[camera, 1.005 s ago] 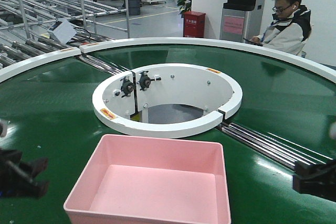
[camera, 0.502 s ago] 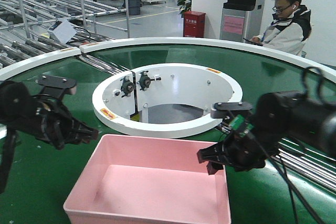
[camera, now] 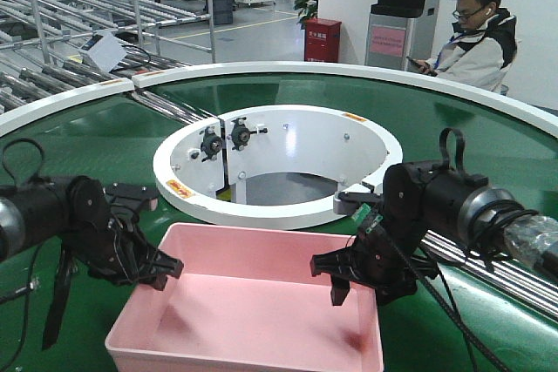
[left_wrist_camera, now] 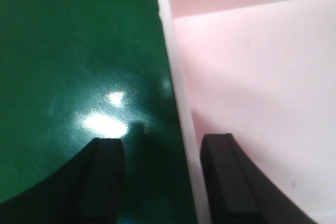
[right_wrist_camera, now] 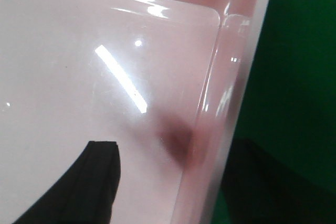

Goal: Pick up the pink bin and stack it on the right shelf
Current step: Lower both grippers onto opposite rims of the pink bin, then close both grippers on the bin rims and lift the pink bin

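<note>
Pink bin [camera: 253,311] is sitting flat on the green conveyor belt [camera: 87,145], just in front of the white inner ring [camera: 279,206], at the near edge of the front view. We're hovering both arms at its side walls. Left gripper [left_wrist_camera: 165,177] is straddling the left wall with one finger outside over the belt and one inside the bin. Jaws are spread and not clamping anything. Right gripper [right_wrist_camera: 178,182] is straddling the right wall the same way, also released and gripping nothing. A seated person [camera: 475,32] is looking down behind the belt.
</note>
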You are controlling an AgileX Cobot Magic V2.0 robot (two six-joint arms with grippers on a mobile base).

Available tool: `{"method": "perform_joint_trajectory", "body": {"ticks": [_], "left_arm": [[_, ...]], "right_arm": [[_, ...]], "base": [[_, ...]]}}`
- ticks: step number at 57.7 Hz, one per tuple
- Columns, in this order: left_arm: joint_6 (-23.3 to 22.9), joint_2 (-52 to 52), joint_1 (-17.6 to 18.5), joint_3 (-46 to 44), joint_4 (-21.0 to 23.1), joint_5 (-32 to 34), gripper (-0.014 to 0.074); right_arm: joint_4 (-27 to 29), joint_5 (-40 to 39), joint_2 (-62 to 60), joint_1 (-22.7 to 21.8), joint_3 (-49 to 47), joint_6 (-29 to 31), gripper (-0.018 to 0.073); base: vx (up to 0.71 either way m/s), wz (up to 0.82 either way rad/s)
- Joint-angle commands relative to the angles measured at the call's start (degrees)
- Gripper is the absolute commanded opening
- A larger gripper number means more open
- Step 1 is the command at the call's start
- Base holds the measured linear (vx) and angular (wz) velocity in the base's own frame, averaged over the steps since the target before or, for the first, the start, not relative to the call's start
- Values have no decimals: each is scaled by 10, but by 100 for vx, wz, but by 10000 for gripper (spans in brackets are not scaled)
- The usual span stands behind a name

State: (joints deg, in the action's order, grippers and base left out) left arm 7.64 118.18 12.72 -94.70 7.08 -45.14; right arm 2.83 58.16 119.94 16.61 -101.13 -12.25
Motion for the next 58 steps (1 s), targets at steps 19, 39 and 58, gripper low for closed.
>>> {"method": "perform_joint_trajectory", "body": {"ticks": [19, 39, 58], "left_arm": [[16, -17, -1, -21, 44, 15, 398], [28, -40, -1, -22, 99, -7, -10], [11, -149, -1, -22, 124, -76, -5]], "right_arm": [[16, -6, -23, -2, -19, -2, 227], [6, -28, -41, -2, -19, 1, -12], [4, -15, -150, -2, -19, 9, -9]], "base": [[0, 0], [0, 0], [0, 0]]}}
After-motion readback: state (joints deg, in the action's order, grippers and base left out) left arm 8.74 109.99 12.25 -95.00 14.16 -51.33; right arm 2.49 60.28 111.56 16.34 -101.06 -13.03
